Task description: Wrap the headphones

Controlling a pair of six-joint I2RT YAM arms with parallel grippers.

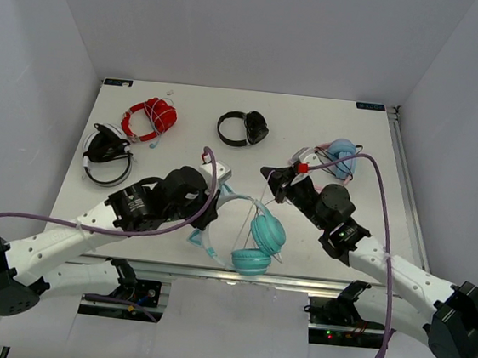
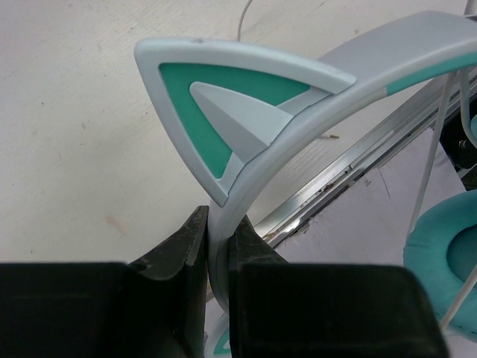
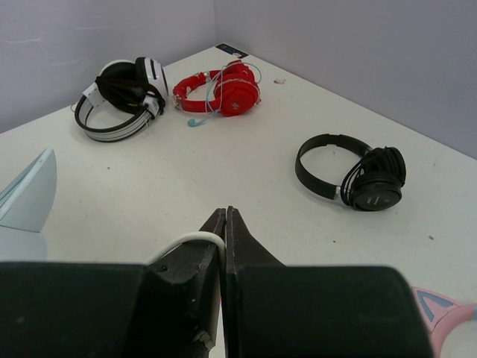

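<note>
The teal headphones (image 1: 258, 237) hang near the table's front edge, held up by the headband, with both round cups (image 1: 268, 232) low. My left gripper (image 1: 214, 197) is shut on the white-and-teal headband (image 2: 246, 171), just below a cat ear (image 2: 223, 112). One teal cup (image 2: 447, 261) shows at the right of the left wrist view. My right gripper (image 1: 271, 179) is shut on the thin white cable (image 3: 190, 240), which runs down from it toward the cups (image 1: 250, 219). The pinched cable loops over the left finger between the closed jaws of the right gripper (image 3: 225, 218).
Red headphones (image 1: 149, 118), black-and-white headphones (image 1: 106, 155) and black headphones (image 1: 244, 128) lie at the back of the table. Pink-banded light-blue headphones (image 1: 335, 155) lie just behind my right gripper. The table's front edge (image 1: 297, 277) is right below the teal cups.
</note>
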